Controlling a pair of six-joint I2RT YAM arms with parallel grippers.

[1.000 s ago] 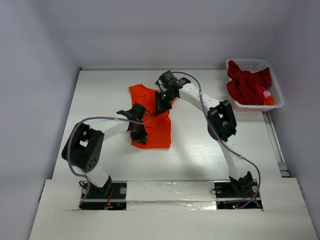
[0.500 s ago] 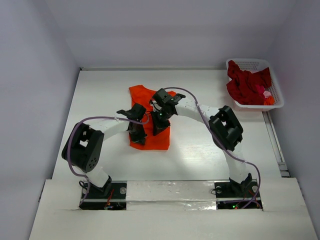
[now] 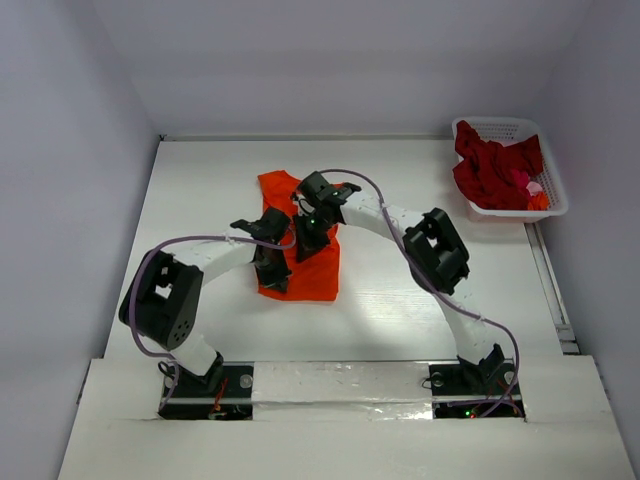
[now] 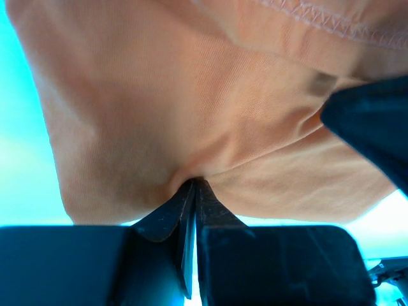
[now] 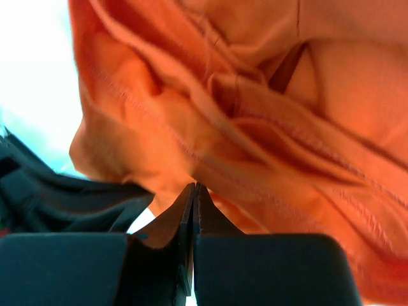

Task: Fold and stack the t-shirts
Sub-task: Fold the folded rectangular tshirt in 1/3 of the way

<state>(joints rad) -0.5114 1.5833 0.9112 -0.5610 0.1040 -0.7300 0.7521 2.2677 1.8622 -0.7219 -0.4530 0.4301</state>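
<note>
The orange t-shirt [image 3: 318,272] lies bunched and partly doubled over at the table's middle. My left gripper [image 3: 274,272] is at its left side, shut on a pinch of the orange cloth [image 4: 159,95], which puckers at the closed tips of that gripper [image 4: 193,183]. My right gripper [image 3: 306,238] hangs over the shirt's upper part, shut on a hemmed fold of the cloth [image 5: 255,95] at the closed tips of the right gripper [image 5: 194,186]. The two grippers are close together. Dark red t-shirts [image 3: 495,170] lie heaped in the basket.
A white latticed basket [image 3: 495,123] stands at the back right corner against the wall. Walls close in the table on the left, back and right. The right arm's elbow [image 3: 435,250] arches over the table right of the shirt.
My right gripper has come toward the near side with its fold of the cloth, and the shirt looks about as long as before. The left gripper has barely moved.
</note>
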